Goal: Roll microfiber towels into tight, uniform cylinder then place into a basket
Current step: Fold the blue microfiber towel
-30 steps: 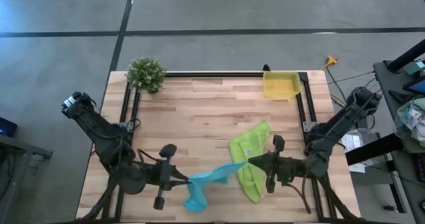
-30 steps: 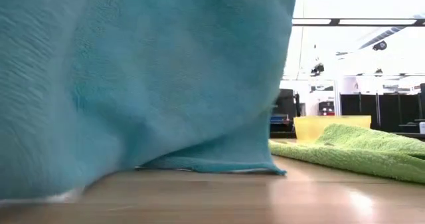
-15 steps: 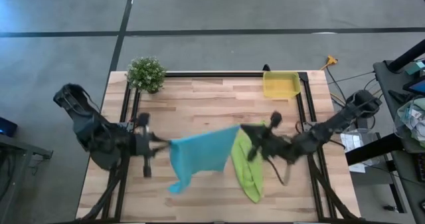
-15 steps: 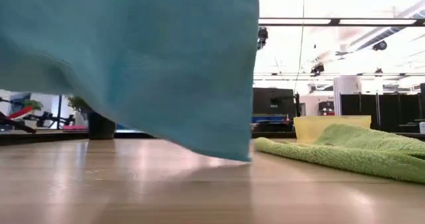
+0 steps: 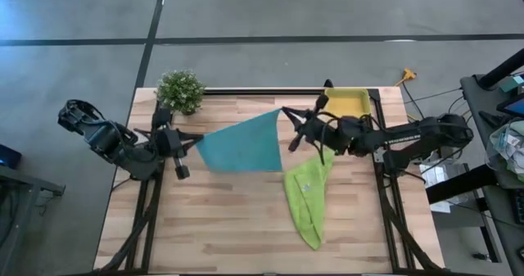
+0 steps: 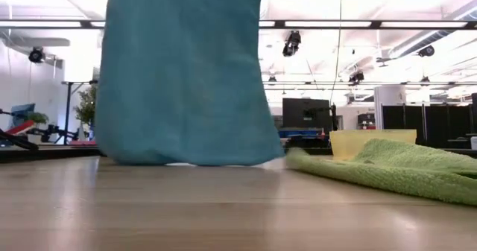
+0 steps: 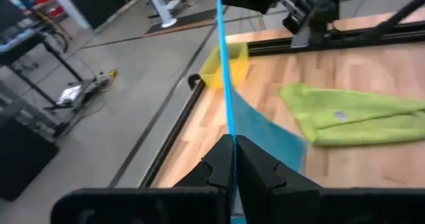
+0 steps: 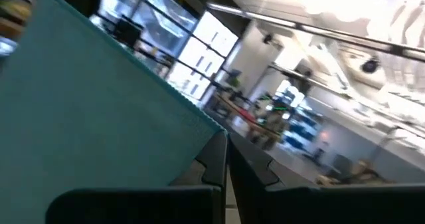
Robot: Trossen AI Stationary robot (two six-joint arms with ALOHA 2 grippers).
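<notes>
- My left end effector [image 5: 190, 142] and right end effector [image 5: 288, 115] each clamp a corner of the turquoise towel [image 5: 241, 145], stretched aloft.
- Lime-green towel [image 5: 306, 201] unrolled on desk [image 5: 237, 227]; yellow basket [image 5: 346, 104] empty. Rolling not begun.

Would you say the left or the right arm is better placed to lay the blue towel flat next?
Neither alone, probably: the left gripper and right gripper each pinch a corner of the blue towel, stretched between them.

The blue towel [image 5: 241, 147] hangs stretched between the left hand [image 5: 182, 143] and right hand [image 5: 288, 116], each pinching a top corner. Below the right hand, the green towel [image 5: 307, 198] lies crumpled; the yellow basket [image 5: 346, 104] sits just beyond it.
</notes>
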